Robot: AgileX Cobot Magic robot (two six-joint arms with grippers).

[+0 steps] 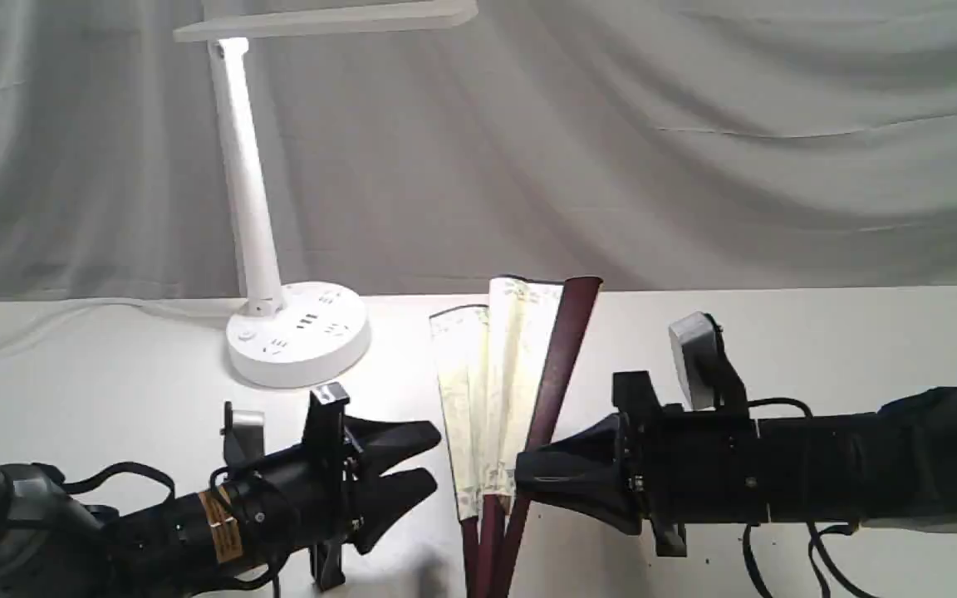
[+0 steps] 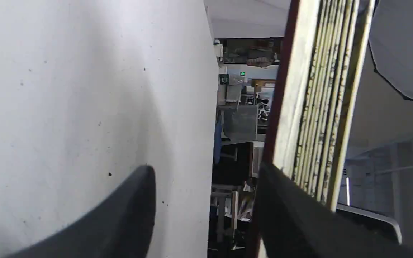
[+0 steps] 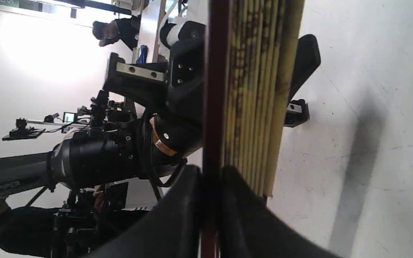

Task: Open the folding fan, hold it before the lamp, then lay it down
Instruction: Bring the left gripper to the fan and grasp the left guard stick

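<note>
The folding fan (image 1: 495, 390) is held standing up over the white table (image 1: 777, 332). It is open only a little bit, so a few cream folds show, with a dark red stick (image 1: 566, 365) on one side. The right gripper (image 1: 526, 477) is squeezed tight on that dark red stick, low down near where the folds end. The left gripper (image 1: 435, 457) has its two fingers spread wide and holds nothing, just beside the fan's other edge. The lamp (image 1: 250, 208) stands farther back, its tall stem glowing, well apart from the fan.
</note>
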